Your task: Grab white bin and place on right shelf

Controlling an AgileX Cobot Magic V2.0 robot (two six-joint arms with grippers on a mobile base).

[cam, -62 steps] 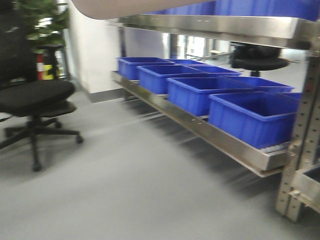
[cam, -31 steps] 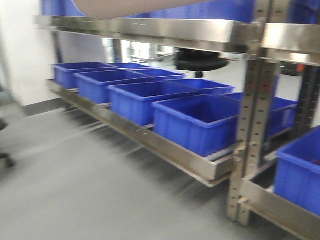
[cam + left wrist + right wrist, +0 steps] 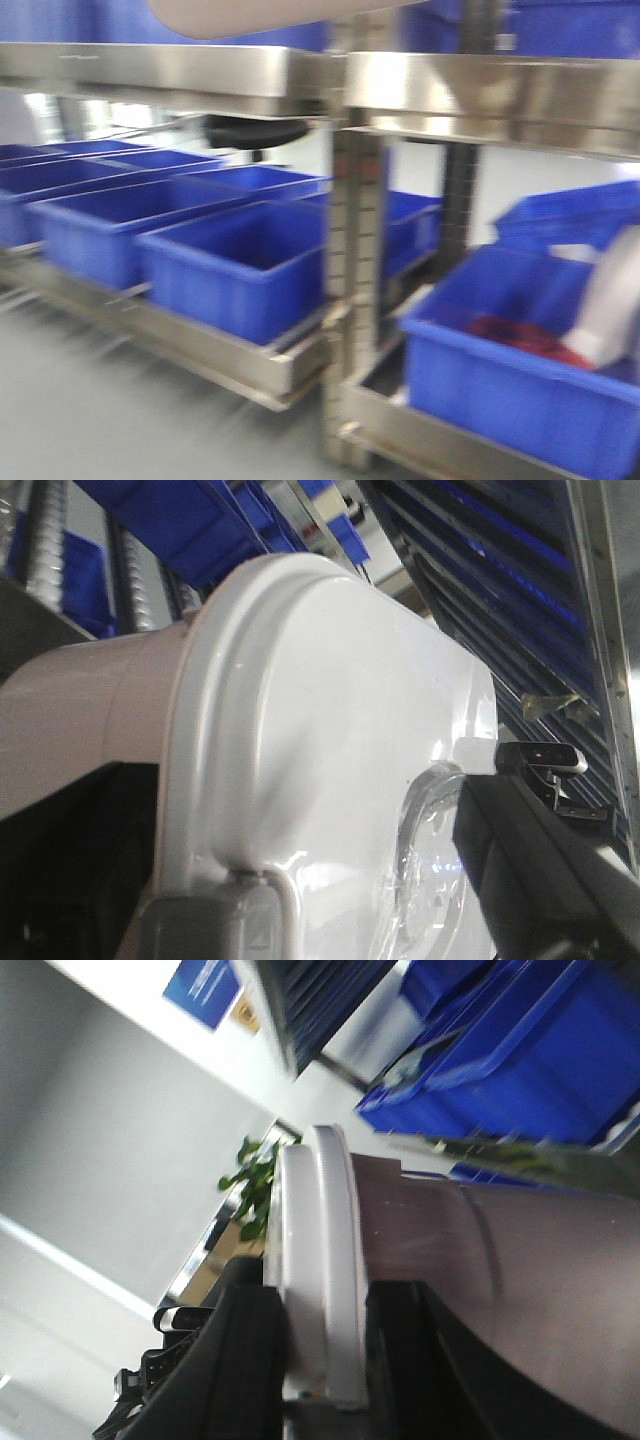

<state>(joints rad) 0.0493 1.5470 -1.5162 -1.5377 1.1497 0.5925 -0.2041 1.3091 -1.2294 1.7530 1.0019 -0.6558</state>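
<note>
The front view is smeared by motion all over. In it the white bin is only a pale curve cut off by the top edge. The red stuff in the near blue bin is too blurred to name (so is the white thing beside it). Around your left claw the bin overruns the frame, and you cannot tell whether that claw grips. Your right claw's finger bases run off the bottom edge.
</note>
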